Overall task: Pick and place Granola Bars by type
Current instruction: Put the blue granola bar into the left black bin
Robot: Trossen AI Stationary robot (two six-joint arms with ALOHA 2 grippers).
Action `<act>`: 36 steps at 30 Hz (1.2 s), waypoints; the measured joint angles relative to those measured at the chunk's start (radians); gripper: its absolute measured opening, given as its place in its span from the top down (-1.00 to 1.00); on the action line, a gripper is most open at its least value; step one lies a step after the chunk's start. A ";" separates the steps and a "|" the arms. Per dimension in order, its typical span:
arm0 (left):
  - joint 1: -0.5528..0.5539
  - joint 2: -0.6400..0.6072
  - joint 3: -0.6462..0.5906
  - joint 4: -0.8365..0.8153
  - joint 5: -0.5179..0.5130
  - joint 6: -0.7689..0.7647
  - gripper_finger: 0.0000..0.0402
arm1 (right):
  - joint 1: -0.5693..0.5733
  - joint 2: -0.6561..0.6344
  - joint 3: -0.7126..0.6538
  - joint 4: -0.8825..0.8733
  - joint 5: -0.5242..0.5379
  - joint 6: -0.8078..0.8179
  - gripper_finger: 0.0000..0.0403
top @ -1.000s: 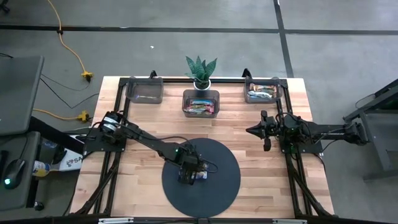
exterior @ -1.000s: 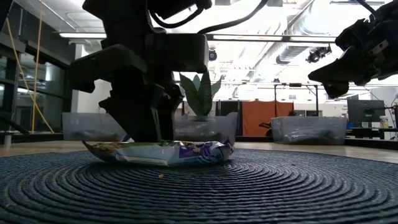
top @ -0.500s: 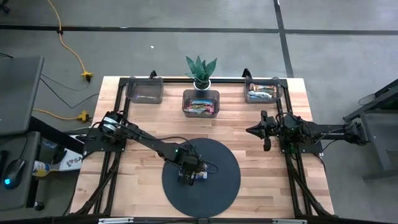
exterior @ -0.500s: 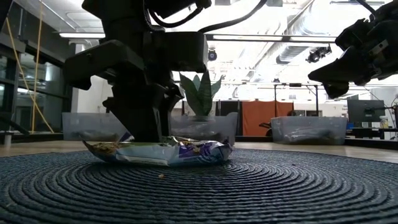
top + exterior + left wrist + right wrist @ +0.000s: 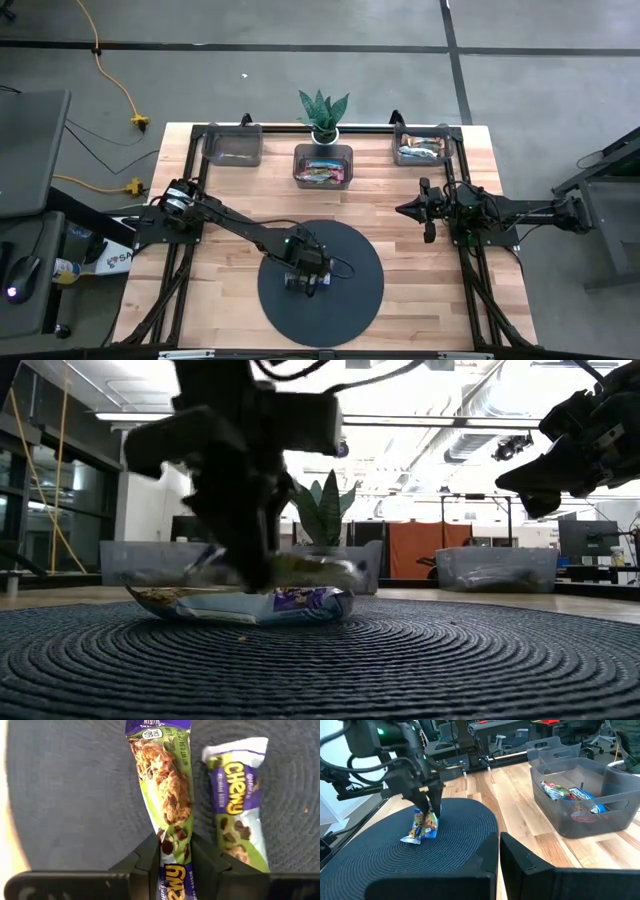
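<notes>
Because I wanted one bar clear of its neighbour, the left gripper (image 5: 175,857) was pinched onto a single green-and-purple granola bar (image 5: 167,795), its two dark fingers (image 5: 148,856) pressing the wrapper from either side near one end. In the low view that bar hung tilted, one end raised just above the second granola bar (image 5: 240,603), which lay flat on the round mat (image 5: 355,305). Both wrappers looked thin, glossy and crinkly, sealed flat at the ends, so I judged the grip near one end sensible: the foil could slip if held by the seam alone. The mat was dark and coiled in ridged rings, a rough bed that likely kept the loose bar from sliding. Beyond it ran the pale wooden table (image 5: 420,300), with three clear grey bins along the far edge; the middle bin (image 5: 323,166) and the right bin (image 5: 421,148) already held bars. The right gripper (image 5: 418,210) waited with fingers shut above the table's right side.
</notes>
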 joint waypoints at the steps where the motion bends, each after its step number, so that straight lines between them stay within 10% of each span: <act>1: 0.000 0.000 0.017 -0.022 -0.009 0.003 0.59 | 0.000 0.000 0.000 0.000 0.000 0.000 1.00; 19: 0.094 -0.177 0.254 -0.226 0.045 0.083 0.59 | 0.000 0.002 0.000 -0.001 0.000 0.000 1.00; 36: 0.523 -0.574 0.254 -0.357 0.095 0.216 0.59 | 0.000 0.002 0.000 0.000 0.000 0.000 1.00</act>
